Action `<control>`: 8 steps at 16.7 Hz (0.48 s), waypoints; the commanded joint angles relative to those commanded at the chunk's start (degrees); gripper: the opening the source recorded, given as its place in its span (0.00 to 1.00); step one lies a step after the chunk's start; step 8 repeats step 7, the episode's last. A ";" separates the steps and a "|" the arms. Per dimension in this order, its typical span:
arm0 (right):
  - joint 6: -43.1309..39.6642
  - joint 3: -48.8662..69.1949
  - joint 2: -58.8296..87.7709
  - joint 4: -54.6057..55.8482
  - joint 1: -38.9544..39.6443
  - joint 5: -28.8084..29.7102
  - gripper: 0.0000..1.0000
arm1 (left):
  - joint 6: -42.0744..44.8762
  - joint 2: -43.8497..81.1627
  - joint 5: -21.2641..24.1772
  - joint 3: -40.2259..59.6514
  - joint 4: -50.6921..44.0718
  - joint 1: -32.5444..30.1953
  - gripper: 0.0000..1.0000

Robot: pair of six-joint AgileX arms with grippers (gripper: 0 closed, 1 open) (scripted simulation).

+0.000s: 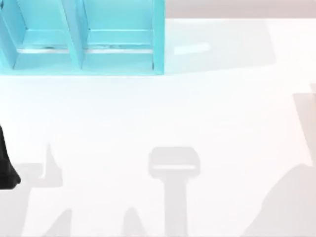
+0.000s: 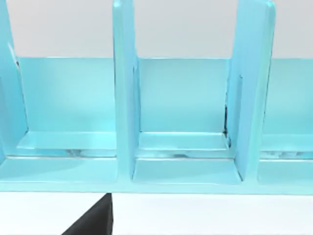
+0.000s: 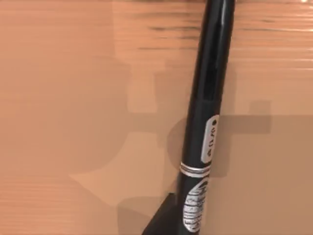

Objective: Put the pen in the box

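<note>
Big teal shelf unit [image 1: 84,37] up at the table's [image 1: 163,113] far left. Tan box [image 3: 63,122] under the right wrist. Pen [image 3: 205,117] hanging above that cardboard, apparently pinched by the right hand; grip itself hidden, so can't tell. Could land outside if released off-centre.

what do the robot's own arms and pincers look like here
Little of them shows. At the top view's left edge, the left arm is a plain matte black shape, no cables or markings visible. The left wrist view has a black angular wedge, the right wrist view a similar dark wedge beside the pen.
</note>
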 joint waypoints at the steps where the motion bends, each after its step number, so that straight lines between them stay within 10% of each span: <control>1: 0.00 0.00 0.00 0.00 0.00 0.00 0.98 | 0.00 0.00 0.00 0.00 0.00 0.00 1.00; 8: 0.00 0.00 0.00 0.00 0.00 0.00 1.00 | 0.00 0.00 0.00 0.00 0.00 0.00 1.00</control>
